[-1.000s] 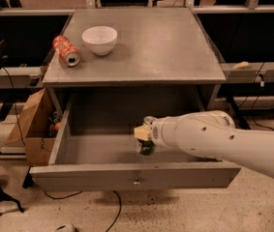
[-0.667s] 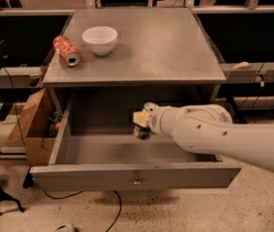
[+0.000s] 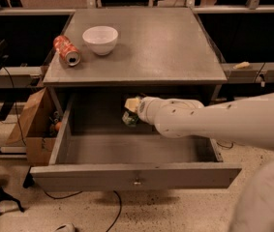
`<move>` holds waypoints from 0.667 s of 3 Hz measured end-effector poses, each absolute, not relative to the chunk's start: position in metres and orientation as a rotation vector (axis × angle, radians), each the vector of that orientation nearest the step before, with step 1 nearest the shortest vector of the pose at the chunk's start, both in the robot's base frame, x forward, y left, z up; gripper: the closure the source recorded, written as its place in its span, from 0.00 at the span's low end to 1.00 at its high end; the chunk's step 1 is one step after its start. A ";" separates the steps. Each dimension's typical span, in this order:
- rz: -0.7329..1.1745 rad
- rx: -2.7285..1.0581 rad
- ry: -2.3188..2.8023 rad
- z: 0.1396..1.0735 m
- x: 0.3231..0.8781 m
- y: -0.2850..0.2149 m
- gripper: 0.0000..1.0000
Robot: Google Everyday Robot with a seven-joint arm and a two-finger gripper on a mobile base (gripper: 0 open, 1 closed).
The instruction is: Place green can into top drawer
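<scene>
The top drawer is pulled wide open, with a small metal lock at the centre of its grey front panel. My gripper reaches in from the right on a thick white arm. It is under the cabinet top's front edge, at the back of the drawer and above its floor. It is shut on the green can, which hangs tilted below the gripper's yellowish tip. Only the dark green lower part of the can shows.
An orange-red can lies on its side on the grey cabinet top, next to a white bowl. A cardboard box stands on the floor at the drawer's left. My white arm crosses the drawer's right side.
My gripper has moved up, left and towards the back of the drawer, carrying the green can with it. The drawer, bowl and orange-red can have not moved.
</scene>
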State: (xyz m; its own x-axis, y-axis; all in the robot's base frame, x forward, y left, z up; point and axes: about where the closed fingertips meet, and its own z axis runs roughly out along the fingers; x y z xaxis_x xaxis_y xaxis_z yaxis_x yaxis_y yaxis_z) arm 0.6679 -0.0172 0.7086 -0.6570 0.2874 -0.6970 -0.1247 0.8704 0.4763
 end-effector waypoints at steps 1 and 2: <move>0.706 0.157 2.278 0.673 0.671 0.020 1.00; 0.793 0.191 2.333 0.646 0.674 0.046 1.00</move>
State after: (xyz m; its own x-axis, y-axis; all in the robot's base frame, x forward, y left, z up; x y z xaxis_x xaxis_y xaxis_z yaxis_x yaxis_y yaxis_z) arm 0.6737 0.0458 0.6457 -0.7734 0.3295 -0.5416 -0.0690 0.8055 0.5885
